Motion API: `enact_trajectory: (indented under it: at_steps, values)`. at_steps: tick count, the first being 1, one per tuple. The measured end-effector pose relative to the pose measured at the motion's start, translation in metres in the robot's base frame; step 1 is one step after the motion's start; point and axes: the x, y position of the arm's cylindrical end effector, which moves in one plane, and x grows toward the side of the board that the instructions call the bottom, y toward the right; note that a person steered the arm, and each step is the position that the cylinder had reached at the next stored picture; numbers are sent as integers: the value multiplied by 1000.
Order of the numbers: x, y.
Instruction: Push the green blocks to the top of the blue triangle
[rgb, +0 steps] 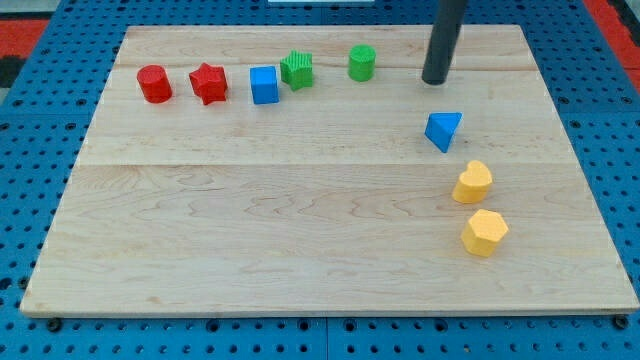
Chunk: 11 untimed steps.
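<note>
Camera view, upper right of frame: my tip (435, 80) rests on the wooden board (300, 250), bare rod, touching no block and pushing nothing.

Task things:
- Blue triangle (444, 130) sits just below my tip and a shade to the view's right. Near, not touching.
- Green cylinder (362, 63) lies to the view's left of my tip, slightly higher in frame, with a clear gap between.
- Second green block (297, 70), ridged and roughly star-shaped, lies further left again, just beside the blue cube (264, 85), at the cube's upper right. Cannot tell whether they touch.

Key relation: both greens lie to the view's left of my tip, and the spot above the triangle is about where my tip stands now. So the tip is on the wrong side of them. As I judge it, the next move calls for going round to the far left side of the green cylinder and pushing it rightward along the top band of the board. The star-like green would want the same approach, and with the blue cube so close there is a risk of dragging it along.

Others, well apart from the work: red cylinder (155, 84) and red star (208, 83) at upper left; two yellow blocks below the triangle, a heart-like one (473, 183) and a faceted one (485, 232).

Progress: no green stands above the triangle yet.
</note>
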Motion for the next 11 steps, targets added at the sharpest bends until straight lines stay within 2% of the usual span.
enact_trajectory:
  at_steps: [1, 2, 4, 6, 7, 8, 9, 10, 11]
  values:
    - [32, -41]
    - [44, -65]
    - [44, -91]
    - [23, -96]
    - [10, -117]
    - [-36, -123]
    - [-38, -51]
    - [-2, -30]
    - [12, -30]
